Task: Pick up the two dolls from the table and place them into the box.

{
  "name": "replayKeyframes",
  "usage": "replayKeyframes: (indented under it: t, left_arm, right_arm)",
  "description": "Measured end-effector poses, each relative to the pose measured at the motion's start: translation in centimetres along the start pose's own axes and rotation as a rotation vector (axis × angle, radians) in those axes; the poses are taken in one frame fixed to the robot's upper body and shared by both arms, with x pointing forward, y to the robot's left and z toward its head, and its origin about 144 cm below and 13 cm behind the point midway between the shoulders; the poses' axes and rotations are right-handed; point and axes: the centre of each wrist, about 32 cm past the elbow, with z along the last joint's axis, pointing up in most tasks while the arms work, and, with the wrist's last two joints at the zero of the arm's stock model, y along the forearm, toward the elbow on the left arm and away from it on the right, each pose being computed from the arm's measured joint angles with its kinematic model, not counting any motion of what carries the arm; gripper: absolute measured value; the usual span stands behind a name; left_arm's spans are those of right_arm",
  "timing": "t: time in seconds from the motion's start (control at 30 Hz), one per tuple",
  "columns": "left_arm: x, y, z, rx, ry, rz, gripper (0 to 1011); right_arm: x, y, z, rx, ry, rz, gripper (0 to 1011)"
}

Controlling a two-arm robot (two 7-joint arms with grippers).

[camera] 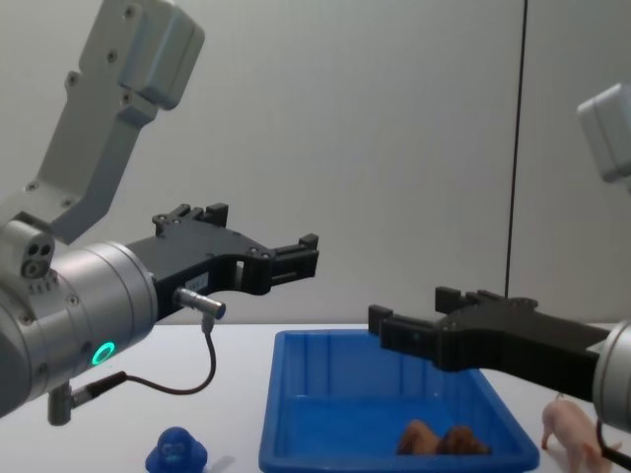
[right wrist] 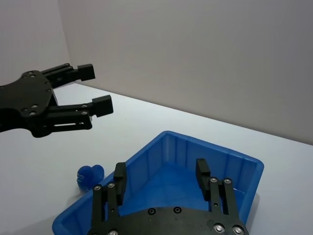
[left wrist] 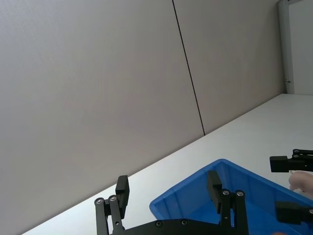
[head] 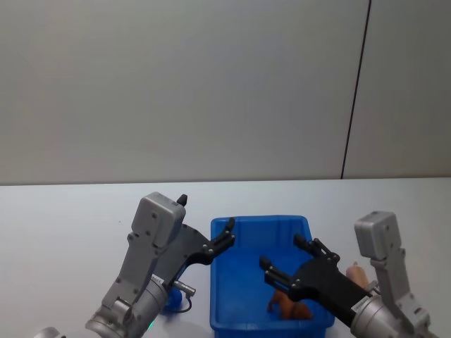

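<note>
blue figure [head: 171, 303] mostly hidden behind left arm [head: 144, 264], pink pig [head: 354, 271] half covered by right arm [head: 386, 282]

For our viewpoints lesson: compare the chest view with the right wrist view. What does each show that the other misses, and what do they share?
Chest view, of the two: the pink pig standing on the table right of the box, and the brown doll lying inside it. Right wrist view, of the two: the gap between the fingers of the left gripper, seen from the side. Both: the blue figure on the table left of the box, the box itself, and both grippers open, the right gripper over the box.
</note>
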Motion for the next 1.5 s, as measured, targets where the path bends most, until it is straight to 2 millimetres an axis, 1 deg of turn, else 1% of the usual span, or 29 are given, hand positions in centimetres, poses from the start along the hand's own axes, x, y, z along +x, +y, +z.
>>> replayKeyframes:
  t: [0.03, 0.1, 0.13, 0.17, 0.2, 0.23, 0.47, 0.97, 1.23, 1.5]
  left_arm:
    - [0.0, 0.0, 0.0, 0.0, 0.0, 0.0, 1001]
    - [0.0, 0.0, 0.0, 0.0, 0.0, 0.0, 1001]
    - [0.0, 0.0, 0.0, 0.0, 0.0, 0.0, 1001]
    - [0.0, 0.0, 0.0, 0.0, 0.0, 0.0, 1001]
    - [0.0, 0.0, 0.0, 0.0, 0.0, 0.0, 1001]
    - [0.0, 0.0, 0.0, 0.0, 0.0, 0.0, 1001]
    - [0.0, 0.0, 0.0, 0.0, 0.0, 0.0, 1001]
    - [0.0, 0.0, 0.0, 0.0, 0.0, 0.0, 1001]
    - [0.0, 0.0, 0.0, 0.0, 0.0, 0.0, 1001]
    - [0.0, 0.0, 0.0, 0.0, 0.0, 0.0, 1001]
  right_arm:
    - [0.0, 0.1, -0.1, -0.005, 0.0, -0.006, 852]
    - [-0.1, 0.1, -0.1, -0.01, -0.001, -0.015, 879]
    - [-0.1, 0.2, -0.1, -0.014, -0.003, -0.026, 936]
    - [-0.1, 0.2, -0.2, -0.016, -0.004, -0.032, 949]
    - [-0.2, 0.1, -0.2, -0.02, -0.007, -0.047, 992]
    - [-0.2, 0.1, -0.3, -0.022, -0.007, -0.051, 1002]
    - [-0.3, -0.6, -0.2, -0.027, -0.028, -0.119, 1003]
    - [-0.2, -3.5, 0.1, -0.046, -0.081, -0.312, 1003]
    - [0.0, -4.7, -0.5, -0.081, -0.09, -0.399, 1003]
    - [0.2, -5.2, -1.4, -0.111, -0.081, -0.434, 1003]
